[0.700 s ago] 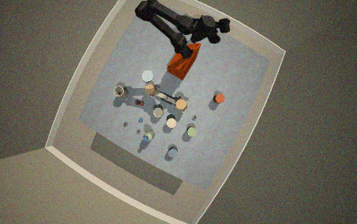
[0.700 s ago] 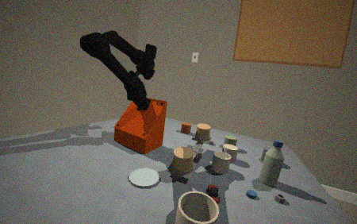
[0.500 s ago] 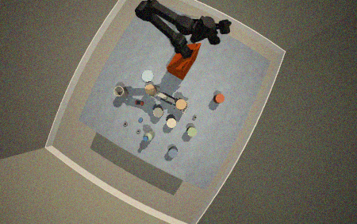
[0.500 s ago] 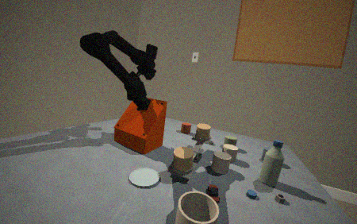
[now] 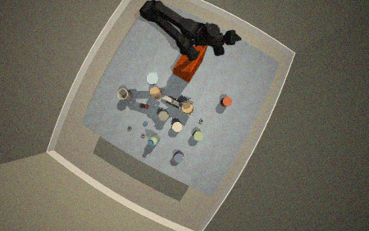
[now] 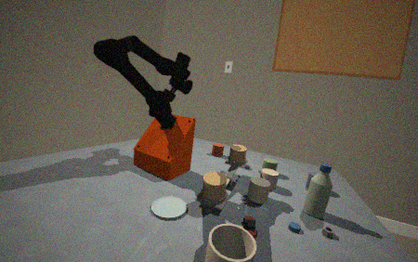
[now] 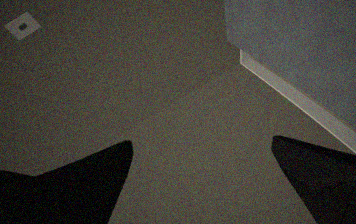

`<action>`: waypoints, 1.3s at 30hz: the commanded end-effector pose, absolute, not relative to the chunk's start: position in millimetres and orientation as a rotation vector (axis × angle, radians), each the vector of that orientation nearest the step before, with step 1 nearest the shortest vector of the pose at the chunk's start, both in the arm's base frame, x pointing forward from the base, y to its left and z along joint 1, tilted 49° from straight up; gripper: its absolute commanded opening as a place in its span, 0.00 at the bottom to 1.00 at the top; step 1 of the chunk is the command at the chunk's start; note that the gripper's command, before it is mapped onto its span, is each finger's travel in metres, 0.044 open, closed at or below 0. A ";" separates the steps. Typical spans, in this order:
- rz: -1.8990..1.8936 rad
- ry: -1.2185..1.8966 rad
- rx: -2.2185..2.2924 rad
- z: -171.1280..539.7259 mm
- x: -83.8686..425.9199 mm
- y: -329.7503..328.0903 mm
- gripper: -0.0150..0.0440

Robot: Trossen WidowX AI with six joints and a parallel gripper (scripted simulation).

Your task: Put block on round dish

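Two identical tan cups stand on the ends of the small balance (image 5: 167, 99): one cup (image 5: 155, 92) (image 6: 215, 187) near the dish, the other cup (image 5: 187, 107) (image 6: 238, 153) farther off. Which end sits lower cannot be told. The block is not visible. The round pale dish (image 5: 152, 78) (image 6: 169, 207) lies on the table beside the nearer cup, with nothing on it. My gripper (image 5: 230, 45) (image 6: 189, 72) (image 7: 202, 145) is open and empty, high up beyond the orange base, away from cups and dish.
Around the balance stand a grey cup (image 5: 163, 115) (image 6: 258, 190), a cream cup (image 5: 177, 126), a green cylinder (image 5: 198, 135), a red cylinder (image 5: 226, 101) (image 6: 217, 150) and a bottle (image 6: 317, 196). A hollow cup (image 5: 123, 94) and a small red-black object (image 5: 143, 106) (image 6: 249, 225) are on the other side.
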State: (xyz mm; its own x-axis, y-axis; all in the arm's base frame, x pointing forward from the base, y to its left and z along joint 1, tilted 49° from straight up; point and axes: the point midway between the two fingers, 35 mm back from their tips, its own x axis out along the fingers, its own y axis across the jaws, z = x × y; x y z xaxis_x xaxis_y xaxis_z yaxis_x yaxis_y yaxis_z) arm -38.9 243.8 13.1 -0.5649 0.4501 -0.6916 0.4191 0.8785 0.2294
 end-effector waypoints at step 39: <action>-0.125 1.203 0.122 -21.4 151.9 133.8 1.00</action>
